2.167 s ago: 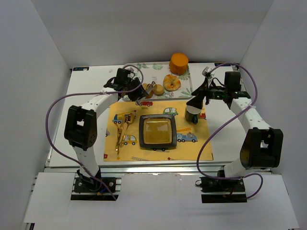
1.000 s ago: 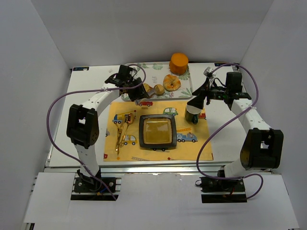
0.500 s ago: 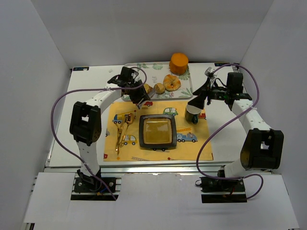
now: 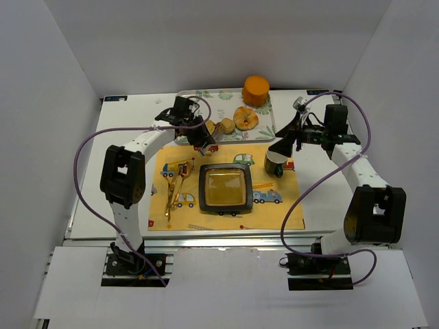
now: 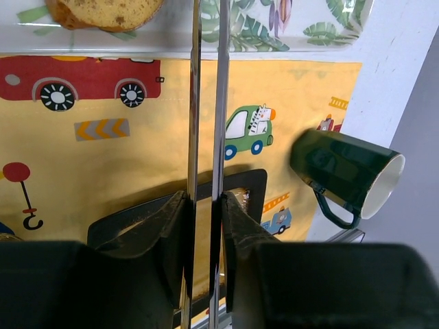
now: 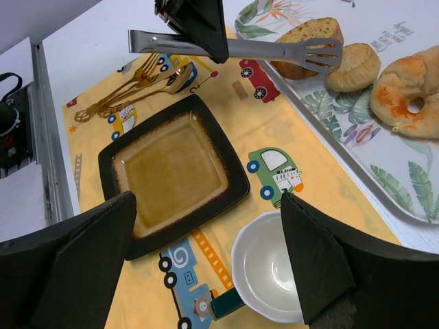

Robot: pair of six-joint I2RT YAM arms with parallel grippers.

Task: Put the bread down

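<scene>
The bread, a small round golden bun [image 4: 227, 126], lies on the leaf-print tray [image 4: 199, 96] between a darker toasted piece [image 4: 211, 125] and a ring-shaped piece [image 4: 245, 118]. It also shows in the right wrist view [image 6: 353, 65]. My left gripper [image 4: 199, 136] [image 5: 204, 199] is shut on metal tongs [image 5: 221, 103]. The tongs' slotted tips [image 6: 322, 51] hover at the toasted piece's edge [image 6: 312, 31], just left of the bun, nearly closed and holding nothing. My right gripper [image 4: 277, 148] [image 6: 208, 199] is open and empty above a green mug [image 6: 274, 274].
A dark square plate [image 4: 224, 188] sits mid-placemat on the yellow car-print mat [image 4: 274, 209]. Gold cutlery [image 4: 175, 185] lies left of it. The green mug [image 4: 274, 163] stands right of the plate. An orange tub [image 4: 256, 89] stands on the tray's back right corner.
My left gripper has dipped and turned a little with the tongs, keeping their tips near the toasted piece and the bun. The right arm has stayed still.
</scene>
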